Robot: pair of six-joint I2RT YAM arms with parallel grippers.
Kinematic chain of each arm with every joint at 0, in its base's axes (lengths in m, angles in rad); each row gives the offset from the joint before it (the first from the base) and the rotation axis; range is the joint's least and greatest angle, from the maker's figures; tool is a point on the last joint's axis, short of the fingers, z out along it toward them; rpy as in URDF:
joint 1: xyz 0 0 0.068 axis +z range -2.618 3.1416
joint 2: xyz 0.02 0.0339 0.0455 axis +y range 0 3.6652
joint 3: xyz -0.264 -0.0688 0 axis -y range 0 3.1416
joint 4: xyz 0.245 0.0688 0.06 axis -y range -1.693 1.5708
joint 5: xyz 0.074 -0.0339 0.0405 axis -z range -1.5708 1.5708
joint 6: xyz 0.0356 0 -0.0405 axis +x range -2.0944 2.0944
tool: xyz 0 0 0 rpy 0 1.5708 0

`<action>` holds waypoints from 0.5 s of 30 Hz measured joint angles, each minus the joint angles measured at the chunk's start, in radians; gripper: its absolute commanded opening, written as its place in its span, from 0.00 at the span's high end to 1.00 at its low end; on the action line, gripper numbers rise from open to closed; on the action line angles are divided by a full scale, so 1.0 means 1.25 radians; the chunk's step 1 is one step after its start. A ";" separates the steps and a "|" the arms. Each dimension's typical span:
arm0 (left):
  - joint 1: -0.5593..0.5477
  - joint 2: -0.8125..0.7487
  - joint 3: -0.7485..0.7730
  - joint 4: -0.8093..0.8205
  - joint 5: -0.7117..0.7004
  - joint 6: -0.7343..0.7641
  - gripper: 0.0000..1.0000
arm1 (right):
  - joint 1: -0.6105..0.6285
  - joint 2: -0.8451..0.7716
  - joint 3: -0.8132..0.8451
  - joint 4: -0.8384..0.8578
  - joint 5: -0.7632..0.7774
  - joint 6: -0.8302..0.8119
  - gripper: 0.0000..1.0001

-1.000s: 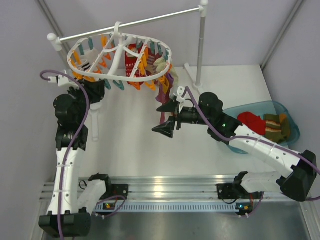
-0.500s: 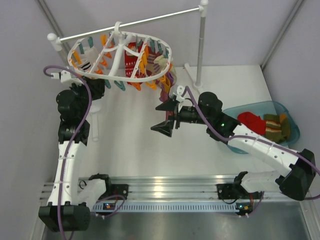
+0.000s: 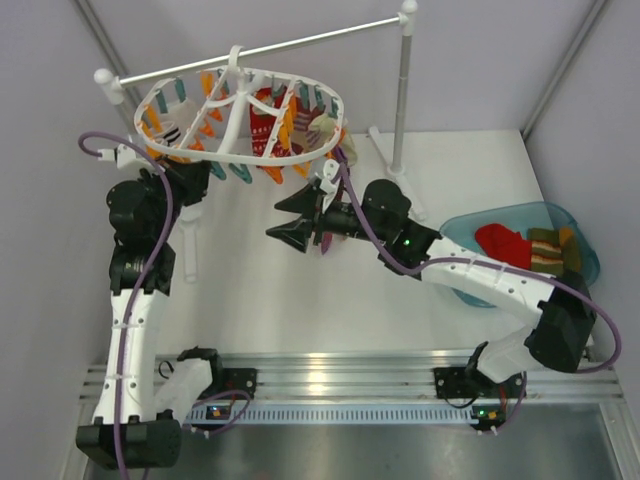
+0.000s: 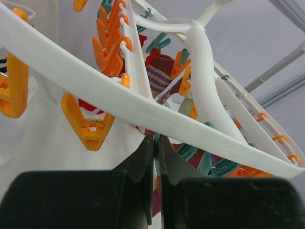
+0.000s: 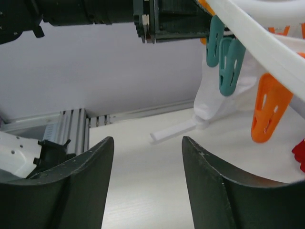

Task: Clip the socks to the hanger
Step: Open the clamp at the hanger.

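Observation:
The hanger (image 3: pixel 240 155), a white oval rack with orange and teal clips, hangs from a rod at the back left. Its rim crosses the left wrist view (image 4: pixel 95 90) and the corner of the right wrist view (image 5: pixel 259 36). My left gripper (image 3: pixel 193 172) is raised under the front left rim. Its jaws (image 4: pixel 156 139) are pressed nearly together, with a thin teal clip edge (image 4: pixel 157 143) between the tips. My right gripper (image 3: pixel 291 216) is open and empty (image 5: pixel 147 143) above the table, under the hanger's front. Zigzag socks (image 3: pixel 553 250) lie in the blue basket (image 3: pixel 590 262).
The white stand's rod (image 3: pixel 290 42) and pole (image 3: pixel 402 90) rise at the back, and its foot bar (image 5: pixel 174 130) lies on the table. A red sock (image 3: pixel 503 243) shares the basket. Red, purple and black-striped white socks hang on the hanger. Teal clips (image 5: pixel 224 52) and an orange clip (image 5: pixel 267 112) hang close to my right gripper.
My right arm has swung left and back, bringing its open gripper under the hanger's front rim. My left gripper stays at the hanger's left rim; the hanger has shifted slightly.

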 measured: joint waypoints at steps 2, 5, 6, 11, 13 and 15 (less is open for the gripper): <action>0.000 -0.003 0.019 -0.029 0.002 -0.011 1.00 | 0.018 0.031 0.029 0.026 0.010 -0.004 0.44; 0.000 -0.003 0.046 -0.063 0.009 -0.018 1.00 | 0.037 0.063 0.060 0.051 0.020 -0.016 0.44; 0.000 -0.003 0.054 -0.074 0.013 -0.020 1.00 | 0.042 0.072 0.068 0.061 0.024 -0.021 0.44; 0.000 -0.003 0.073 -0.107 0.047 -0.029 1.00 | 0.060 0.120 0.118 0.117 0.057 -0.049 0.47; 0.000 -0.003 0.074 -0.119 0.061 -0.031 1.00 | 0.062 0.139 0.130 0.137 0.073 -0.063 0.48; 0.000 -0.003 0.076 -0.127 0.075 -0.032 1.00 | 0.063 0.161 0.143 0.156 0.092 -0.077 0.49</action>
